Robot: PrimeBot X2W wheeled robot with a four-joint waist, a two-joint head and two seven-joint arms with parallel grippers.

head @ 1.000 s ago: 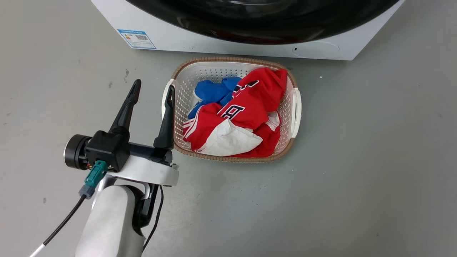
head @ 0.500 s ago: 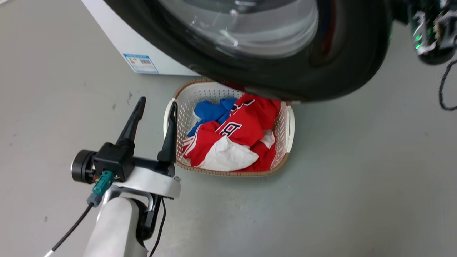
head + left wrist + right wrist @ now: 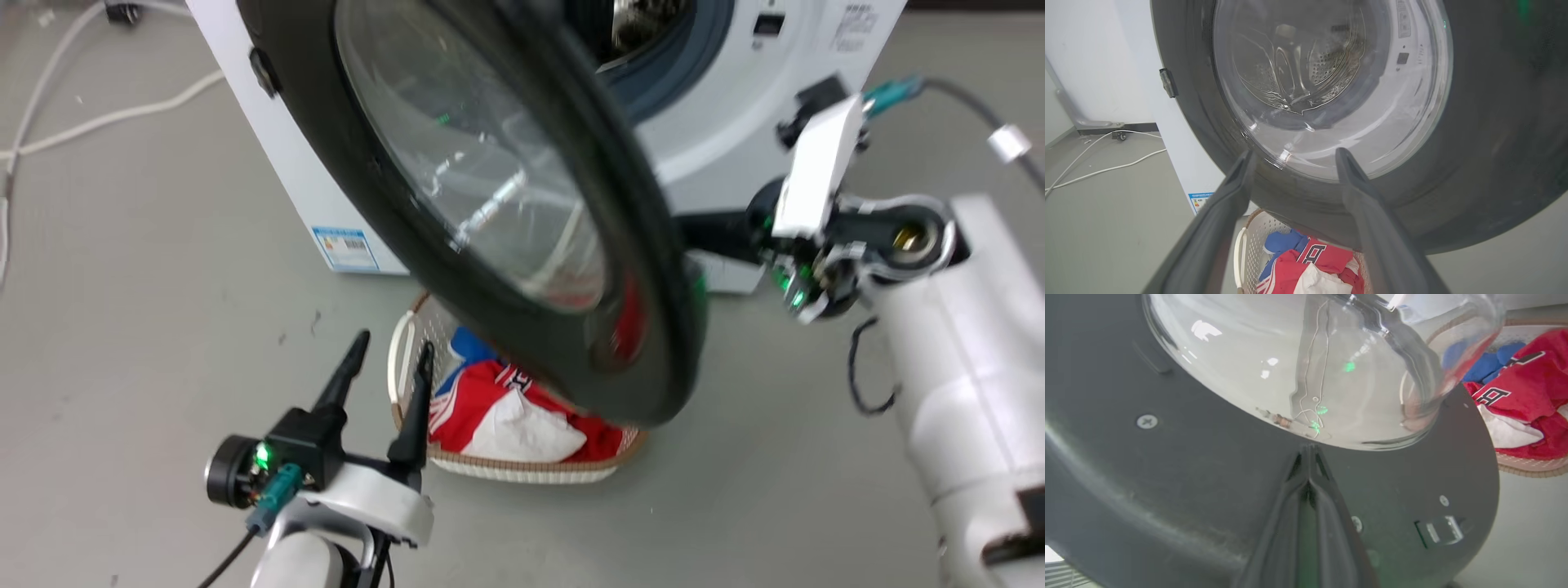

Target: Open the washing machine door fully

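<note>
Laundry corner in a plain utility or test room; nothing looked domestic. A white front-loading washing machine [image 3: 727, 131] stood directly on a bare, smooth grey floor [image 3: 122, 286], which was scuffed in spots. A perforated laundry basket [image 3: 522, 471] of red, white and blue clothes [image 3: 490, 400] sat in front of it. Loose white cables [image 3: 98, 114] trailed over the floor. The wall [image 3: 1090, 61] behind was blank and white, with a dark skirting strip [image 3: 1139, 127] at its foot.

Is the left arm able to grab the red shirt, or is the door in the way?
Probably yes. The door hangs over the far part of the basket, but the near part of the red shirt lies uncovered beside the open left gripper.
</note>
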